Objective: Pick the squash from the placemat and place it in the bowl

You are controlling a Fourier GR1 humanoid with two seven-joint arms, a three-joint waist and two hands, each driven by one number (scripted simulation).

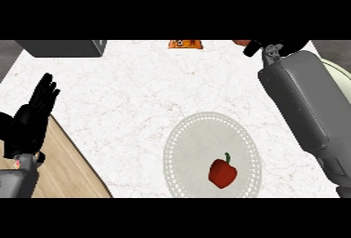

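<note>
A round grey placemat (205, 135) lies on the white counter, low and right of the middle. On it sits a red bell pepper (223, 173) with a green stem; no squash shows on the mat. My right forearm runs up the right side, and my right hand (254, 48) is at the top edge, mostly cut off. A small reddish-orange bit (241, 42) shows right beside that hand; I cannot tell whether the hand holds it. A pale bowl rim (339, 73) peeks out behind the forearm at the right edge. My left hand (35, 114) rests open at the left, fingers up.
An orange-brown object (185, 44) sits at the counter's far edge, centre. A dark grey box (61, 48) stands at the top left. A wooden board (68, 162) covers the lower left corner.
</note>
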